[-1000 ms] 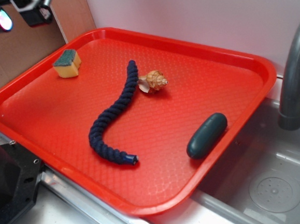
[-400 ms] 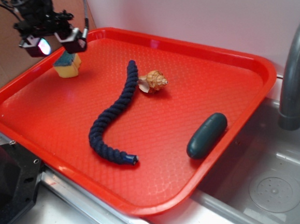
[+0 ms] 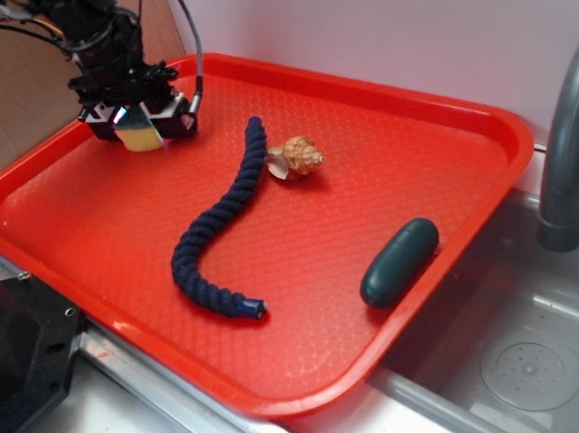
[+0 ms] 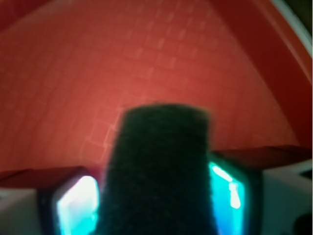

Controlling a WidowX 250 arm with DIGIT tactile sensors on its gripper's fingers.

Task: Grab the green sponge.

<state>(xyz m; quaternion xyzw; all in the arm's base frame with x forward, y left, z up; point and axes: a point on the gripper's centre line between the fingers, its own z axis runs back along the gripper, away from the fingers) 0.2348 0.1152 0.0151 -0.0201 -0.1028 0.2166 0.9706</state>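
Wrist view shows the gripper (image 4: 156, 196) straddling the green sponge (image 4: 161, 166) near the tray's (image 3: 284, 397) far-left corner; closure cannot be told (blurred). An off-centre squeeze could eject the foam.

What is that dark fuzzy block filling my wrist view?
Observer: That's the sponge. From outside, its lower part shows yellow beneath the gripper.
Operator: Is anything else nearby?
Observer: Yes, a blue rope, a shell and a dark green capsule, all lying apart from the sponge.
Operator: Where does the sponge sit?
Observer: Near the far left corner of a red tray, with a sink beside the tray's other end.
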